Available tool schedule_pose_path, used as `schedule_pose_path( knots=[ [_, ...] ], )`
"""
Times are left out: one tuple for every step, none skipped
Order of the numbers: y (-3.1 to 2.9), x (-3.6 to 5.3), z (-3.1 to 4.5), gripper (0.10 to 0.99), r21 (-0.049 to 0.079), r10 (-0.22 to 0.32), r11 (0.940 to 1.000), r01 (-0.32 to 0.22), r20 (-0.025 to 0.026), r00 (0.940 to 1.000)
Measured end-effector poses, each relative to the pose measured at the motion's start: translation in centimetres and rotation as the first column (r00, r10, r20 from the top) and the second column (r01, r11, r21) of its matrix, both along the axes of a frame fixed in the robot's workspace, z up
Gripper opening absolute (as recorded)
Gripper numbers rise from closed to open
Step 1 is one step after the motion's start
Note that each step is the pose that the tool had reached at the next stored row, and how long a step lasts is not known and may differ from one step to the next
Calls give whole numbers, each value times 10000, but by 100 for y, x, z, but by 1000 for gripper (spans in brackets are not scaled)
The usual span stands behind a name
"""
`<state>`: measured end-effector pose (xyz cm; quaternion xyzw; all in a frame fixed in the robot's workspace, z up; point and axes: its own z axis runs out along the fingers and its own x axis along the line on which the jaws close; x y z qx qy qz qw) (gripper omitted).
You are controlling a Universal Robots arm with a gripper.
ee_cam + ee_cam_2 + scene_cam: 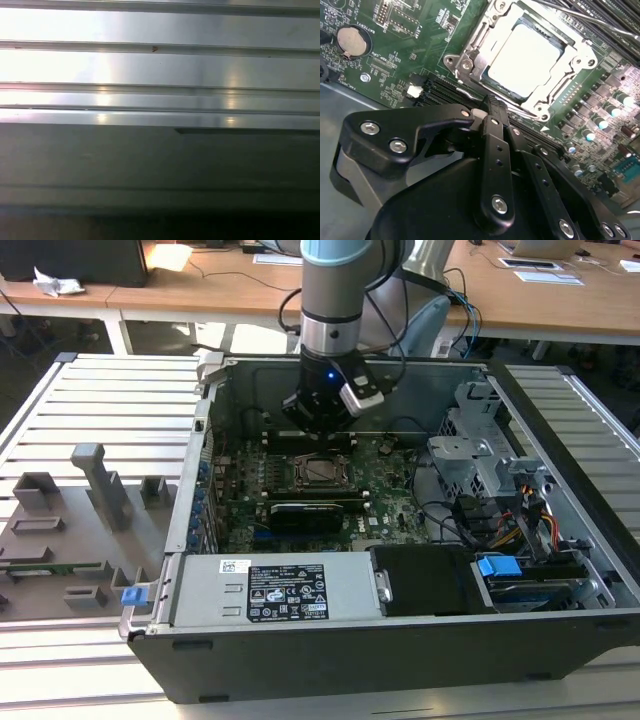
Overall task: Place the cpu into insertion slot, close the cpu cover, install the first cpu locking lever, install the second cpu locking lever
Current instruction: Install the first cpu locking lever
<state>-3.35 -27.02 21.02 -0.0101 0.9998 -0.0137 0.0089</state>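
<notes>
In socket: cpu [527,60] under cpu cover [470,47]; hand [490,107] clenched, empty, partly hiding edge.

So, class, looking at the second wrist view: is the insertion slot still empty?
No, the silver-topped cpu already sits in the insertion slot, framed by the metal cpu cover.

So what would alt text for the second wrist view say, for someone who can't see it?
A silver cpu sits in its socket under the closed metal cpu cover on a green motherboard. The black pincer, fingers together, is just beside the socket's edge.
</notes>
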Motion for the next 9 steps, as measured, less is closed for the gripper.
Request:
schedule_pose_path(
  knots=[
    [0, 9, -6, 106, -1, 1, 10000, -1, 0, 10000],
    [0, 16, -11, 106, -1, 0, 10000, 0, 0, 10000],
    [0, 23, -16, 106, -1, 0, 10000, 0, 0, 10000],
    [0, 28, -20, 106, -1, 0, 10000, 0, 0, 10000],
    [0, 34, -24, 106, -2, 0, 10000, 0, 0, 10000],
    [0, 38, -28, 106, -3, 0, 10000, 0, 0, 10000],
    [0, 43, -32, 106, -5, 0, 10000, 0, 0, 10000],
    [0, 47, -36, 106, -7, 0, 10000, 0, -1, 10000],
    [0, 51, -41, 106, -8, -1, 10000, 1, 0, 10000]
  ],
)
